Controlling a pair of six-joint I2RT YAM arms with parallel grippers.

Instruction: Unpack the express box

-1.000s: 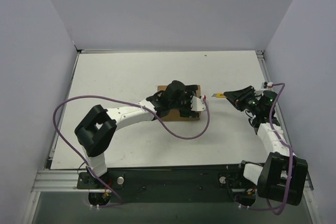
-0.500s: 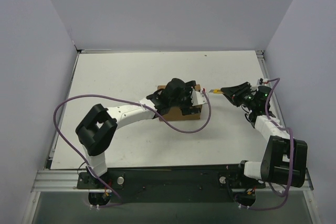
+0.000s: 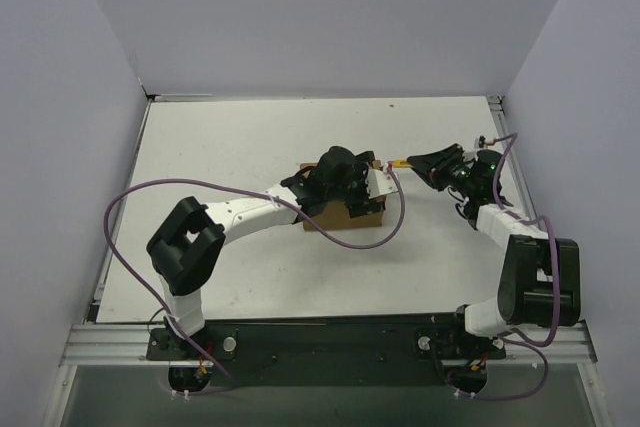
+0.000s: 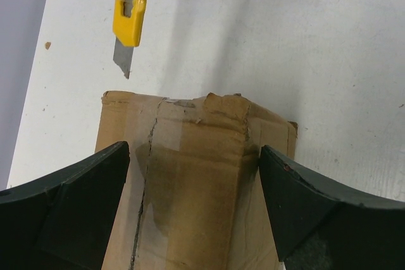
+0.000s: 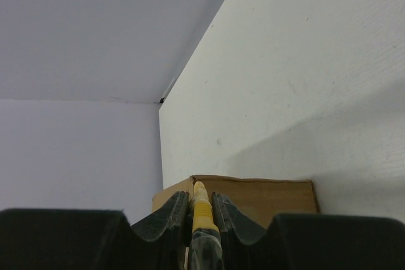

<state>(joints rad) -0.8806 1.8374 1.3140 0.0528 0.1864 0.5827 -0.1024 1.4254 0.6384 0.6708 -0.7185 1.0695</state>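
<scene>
1. The left end effector (image 4: 193, 156) has its fingers wide apart, flanking the top of the express box (image 4: 202, 175). Whether they bear on the cardboard cannot be told.
2. The right end effector (image 5: 199, 212) is clamped on a yellow utility knife (image 4: 131, 4) with the blade extended.
3. The express box sits near the middle of the counter (image 3: 220, 147), flaps down, with tape (image 4: 144, 175) along its top seam.
4. The blade tip hangs just off the box edge that faces the right arm, near the end of the seam and clear of the cardboard.
5. Judgement: the step in hand is presenting the knife to the tape. The box appears unopened. Whether the dark line along the tape is a slit cannot be told.
6. Judgement: the next move calls for lowering the tip onto the seam end, then a shallow draw along the tape. The box must be steadied and the blade kept off the left fingers.
</scene>
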